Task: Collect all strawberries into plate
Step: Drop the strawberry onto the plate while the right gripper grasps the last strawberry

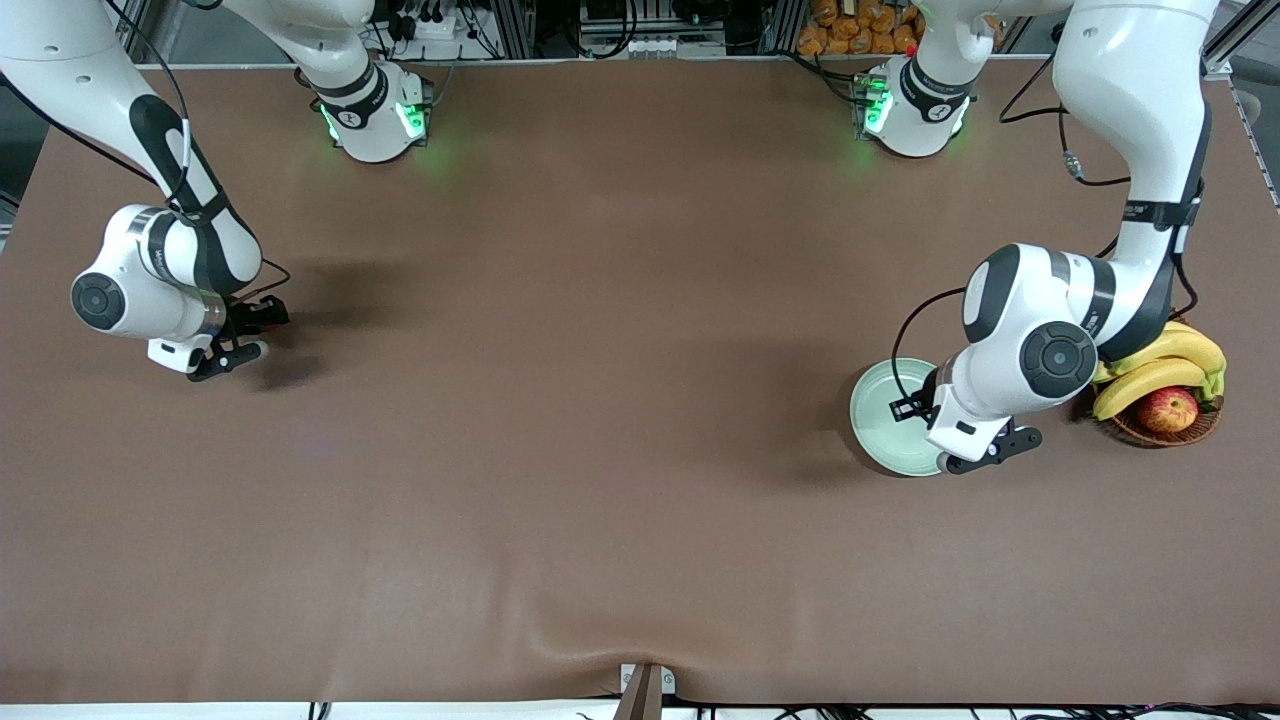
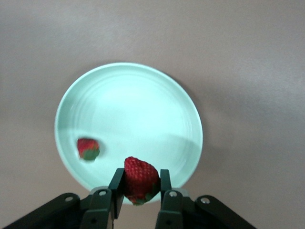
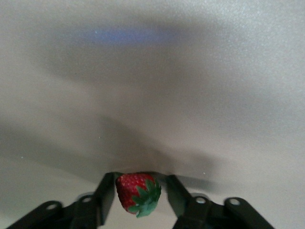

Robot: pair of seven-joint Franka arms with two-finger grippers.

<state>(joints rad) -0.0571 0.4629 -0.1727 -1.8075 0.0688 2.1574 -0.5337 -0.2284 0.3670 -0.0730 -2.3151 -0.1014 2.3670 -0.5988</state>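
Note:
The pale mint-green plate (image 1: 882, 432) (image 2: 138, 100) lies toward the left arm's end of the table. One strawberry (image 2: 88, 148) rests on it near the rim. My left gripper (image 1: 915, 405) (image 2: 139, 183) hangs over the plate's edge, shut on a second strawberry (image 2: 140, 179), a red berry with its green cap pointing down. At the right arm's end, my right gripper (image 1: 265, 316) (image 3: 139, 191) is down at the brown table, around a third strawberry (image 3: 132, 188) with its leafy cap toward the camera. In the front view the arms hide all the strawberries.
A brown wicker basket (image 1: 1140, 434) with bananas (image 1: 1160, 362) and a red-yellow apple (image 1: 1167, 409) stands beside the plate, close under the left arm's elbow. A small bracket (image 1: 645, 690) sits at the table's front edge.

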